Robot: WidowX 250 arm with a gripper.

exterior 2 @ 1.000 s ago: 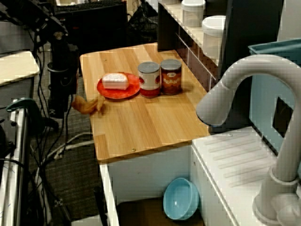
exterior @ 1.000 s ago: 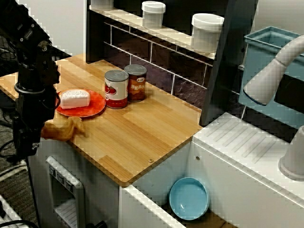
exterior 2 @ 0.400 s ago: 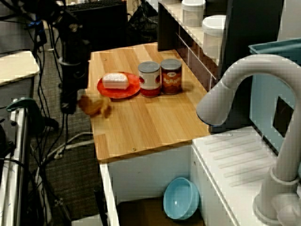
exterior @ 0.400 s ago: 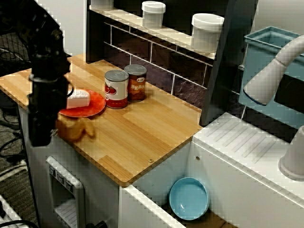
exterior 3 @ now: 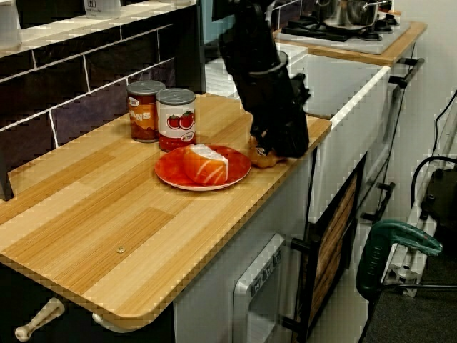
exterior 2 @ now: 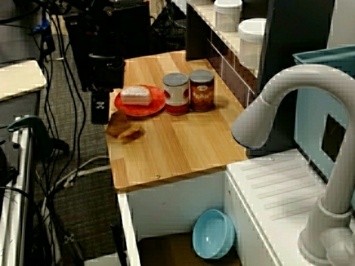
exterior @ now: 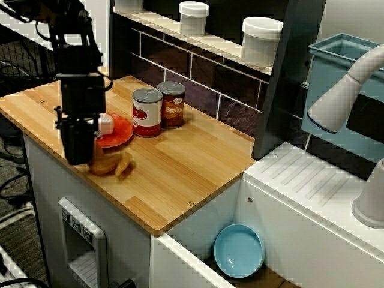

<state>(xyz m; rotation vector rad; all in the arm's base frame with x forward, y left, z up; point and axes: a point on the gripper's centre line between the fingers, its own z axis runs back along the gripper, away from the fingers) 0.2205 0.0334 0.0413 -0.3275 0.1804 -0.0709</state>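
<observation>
**Brown food piece** (exterior: pixel 113 164): lumpy and golden, likely a toy pastry or fried morsel. It sits at the front edge of the bench (exterior: pixel 180 168), low over the wood or just touching it; which of the two cannot be told. It looks light and rigid, probably moulded plastic with a smooth skin, so it may slip or twist in a pinch. The thick middle, taken across its narrower width, should offer the surest hold, and the tapered lobes the poorest.

**Claw** (exterior: pixel 90 156): upright over one end of the piece and apparently clamped on it. The piece projects from the tip in every view, though the fingertips merge with the dark housing.

**Surroundings:** just beside the piece, toward the back edge, a red plate (exterior: pixel 122 129) bears a white-and-orange slice (exterior 3: pixel 207 163). Beyond it stand a tomato can (exterior: pixel 147 112) and a darker can (exterior: pixel 172 104), side by side.
</observation>
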